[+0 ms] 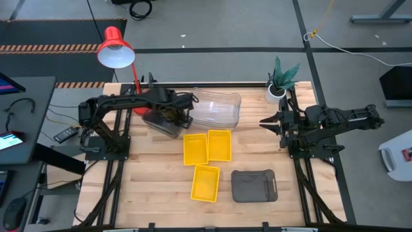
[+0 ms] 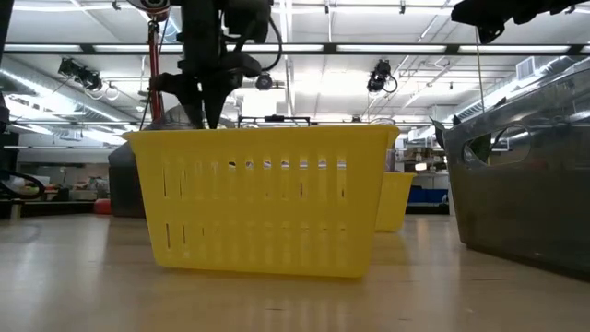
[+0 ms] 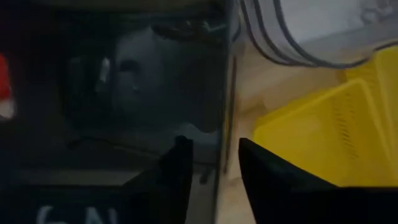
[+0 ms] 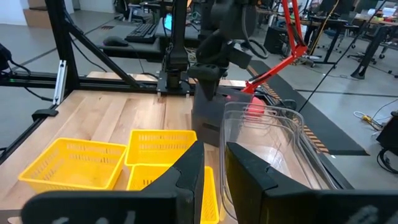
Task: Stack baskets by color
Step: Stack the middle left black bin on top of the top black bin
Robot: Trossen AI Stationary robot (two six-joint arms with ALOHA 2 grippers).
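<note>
A dark grey basket (image 1: 161,122) stands at the table's far left, next to the stacked clear baskets (image 1: 217,109). My left gripper (image 3: 214,149) points down over the grey basket's right wall (image 3: 225,106), open, with one finger on each side of it. Three yellow baskets (image 1: 195,148) (image 1: 219,144) (image 1: 205,182) rest on their bottoms mid-table. Another dark grey basket (image 1: 253,185) sits near the front right. My right gripper (image 1: 262,121) waits level above the table's right side, open, with nothing between its fingers. My left gripper comes from above with its fingers (image 3: 180,171) astride the grey basket's right wall (image 3: 227,134), one inside the basket and one outside. I cannot tell whether either finger touches the wall. The basket rests on the table.
A red desk lamp (image 1: 116,51) leans over the far left corner and a small potted plant (image 1: 280,80) stands at the far right. Bare wood shows at the near left (image 1: 141,187) and between the yellow baskets and the right arm's base.
</note>
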